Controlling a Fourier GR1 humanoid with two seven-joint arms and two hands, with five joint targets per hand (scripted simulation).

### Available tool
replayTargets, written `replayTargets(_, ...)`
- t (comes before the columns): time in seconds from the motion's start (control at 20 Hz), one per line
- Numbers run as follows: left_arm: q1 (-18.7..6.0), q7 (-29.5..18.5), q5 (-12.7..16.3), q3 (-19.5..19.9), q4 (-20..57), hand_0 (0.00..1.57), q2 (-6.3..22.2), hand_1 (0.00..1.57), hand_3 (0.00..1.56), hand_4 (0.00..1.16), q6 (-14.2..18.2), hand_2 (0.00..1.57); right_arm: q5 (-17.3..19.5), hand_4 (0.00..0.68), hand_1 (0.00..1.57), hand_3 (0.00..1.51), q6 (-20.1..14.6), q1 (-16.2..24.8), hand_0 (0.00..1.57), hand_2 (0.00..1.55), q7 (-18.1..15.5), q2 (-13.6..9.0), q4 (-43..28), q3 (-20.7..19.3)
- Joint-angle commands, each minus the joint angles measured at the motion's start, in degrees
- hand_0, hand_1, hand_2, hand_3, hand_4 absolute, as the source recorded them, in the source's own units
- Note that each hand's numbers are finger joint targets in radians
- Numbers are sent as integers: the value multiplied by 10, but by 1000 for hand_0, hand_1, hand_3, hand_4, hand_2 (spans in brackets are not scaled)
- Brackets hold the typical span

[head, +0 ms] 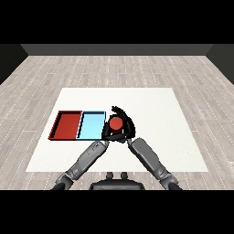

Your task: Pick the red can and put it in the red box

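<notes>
No writing or label can be read on anything here. The red can [115,123] is a small cylinder with a flat round top, sitting just below the middle of the frame, right of the blue tray [91,125] and outside both trays. The right hand [126,122] is black, and its fingers reach past the can's far side, open and not wrapped around it. The left hand [105,132] sits at the can's lower left, tight against it and against the blue tray's right edge; whether its fingers are open or closed cannot be told.

The 2 trays are shallow rectangles with thin dark rims, lying side by side and touching, left of centre. The red tray [68,124] is the left one, the blue one stands between it and the can. Both show plain, smooth floors with nothing inside.

The table [155,105] is a flat white surface. Beyond it runs a floor [137,68] of pale grey wood-like planks, up to a dark wall along the top. The 2 grey forearms rise from the lower corners and converge on the can.
</notes>
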Motion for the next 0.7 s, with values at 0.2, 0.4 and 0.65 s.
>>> replayTargets(0.2, 64, 40, -55, -1, -59, 1571, -10, 1571, 1489, 1148, -12, 1571, 60, 0, 0, 0, 5, 28, 0, 0, 20, -5, -30, -32)
replayTargets(0.4, 83, -69, -2, 39, 16, 1571, -12, 1571, 1485, 1144, -70, 1571, 62, 0, 0, 0, -8, 28, 0, 0, 66, -36, -124, -64)
replayTargets(0.65, 70, -25, -30, 54, 6, 1571, -11, 1571, 1478, 1118, -53, 1571, 72, 0, 0, 0, -22, 18, 0, 0, 81, -39, -180, -113)
